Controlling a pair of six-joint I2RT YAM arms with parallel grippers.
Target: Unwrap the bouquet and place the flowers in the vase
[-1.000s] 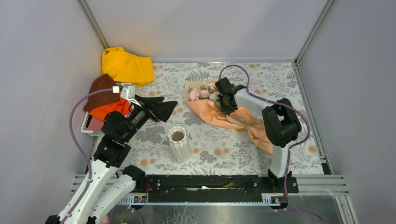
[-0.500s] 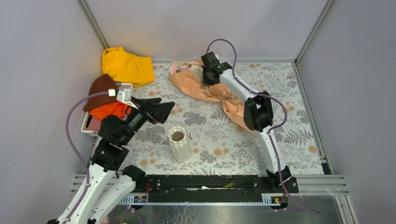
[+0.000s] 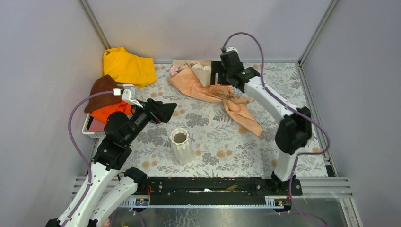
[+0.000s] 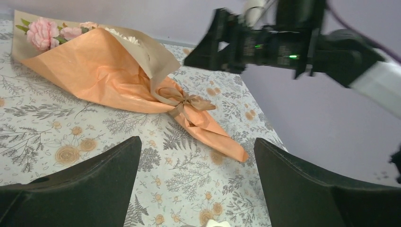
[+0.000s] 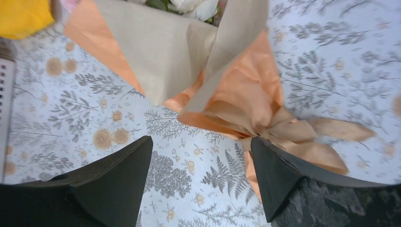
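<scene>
Bouquet (image 3: pixel 208 90) lies flat on the table (image 3: pixel 303 162) against the far edge, a little right of centre. It is fully wrapped: peach outer, tan kraft inner side, ribbon bow (image 3: pixel 230 98) tied. The pink roses (image 4: pixel 42 32) show at the open end only.

Long axis runs on a diagonal. The blooms point to the far edge, leftward, and the tapered tail points to the near-right corner. The bow sits at about mid-length.

Right gripper (image 5: pixel 199 142) hangs directly above the bundle, just on the bloom side of the bow, slanting steeply down. Its fingers are spread wide and hold nothing; paper and bow lie below the gap without contact that I can make out.

Left gripper (image 4: pixel 196 141) is parted equally wide and empty. It sits near the left edge, well apart from the bouquet, with its opening turned toward the bouquet.

White ribbed vase (image 3: pixel 180 146) stands upright near the middle of the near edge, empty, closer to the left arm.

Judgement: unwrapping is not begun. The right arm is plainly the nearer — a short descent onto the bow or the loose kraft flap is the likely next move.
</scene>
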